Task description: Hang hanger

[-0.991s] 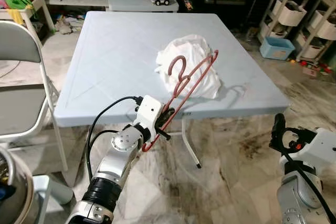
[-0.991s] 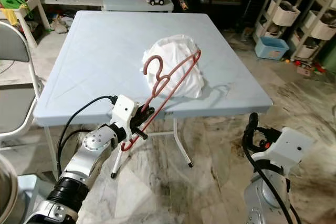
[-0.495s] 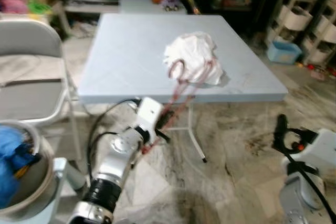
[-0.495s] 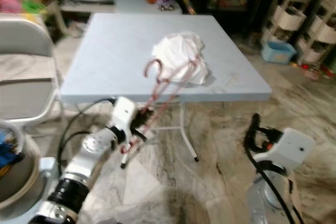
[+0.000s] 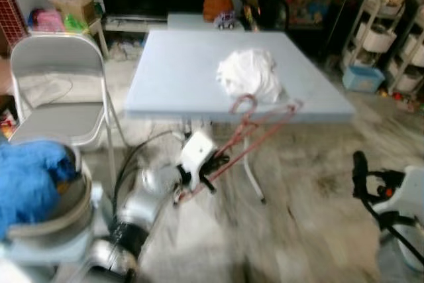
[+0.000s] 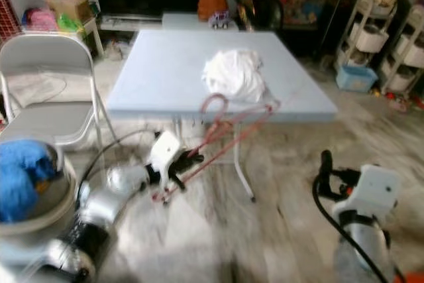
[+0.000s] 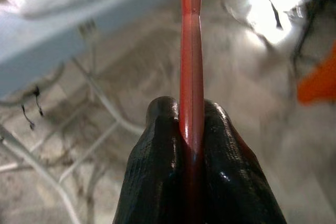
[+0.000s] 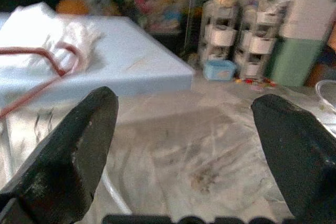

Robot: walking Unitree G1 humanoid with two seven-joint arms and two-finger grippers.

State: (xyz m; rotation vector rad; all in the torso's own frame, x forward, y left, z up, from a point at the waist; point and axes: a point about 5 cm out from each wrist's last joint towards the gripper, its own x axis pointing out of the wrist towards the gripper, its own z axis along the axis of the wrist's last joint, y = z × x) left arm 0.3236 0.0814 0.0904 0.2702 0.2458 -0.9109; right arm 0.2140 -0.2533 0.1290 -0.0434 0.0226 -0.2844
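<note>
Left wrist view: left pincer [image 7: 191,129] clenched on red hanger [image 5: 255,124]. Since a second ago the view has pulled back from the table [image 5: 172,71]; white cloth [image 5: 250,75] at 12 o'clock. Hanger carried, not yet hung. Right pincer [image 8: 184,145] released, idle.

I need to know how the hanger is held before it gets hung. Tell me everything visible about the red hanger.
The red hanger is a thin, plastic-looking frame with a curved hook on top. The left gripper pinches one lower bar between its black fingers. It tilts up toward the table, in front of its near edge, apart from the white cloth.
</note>
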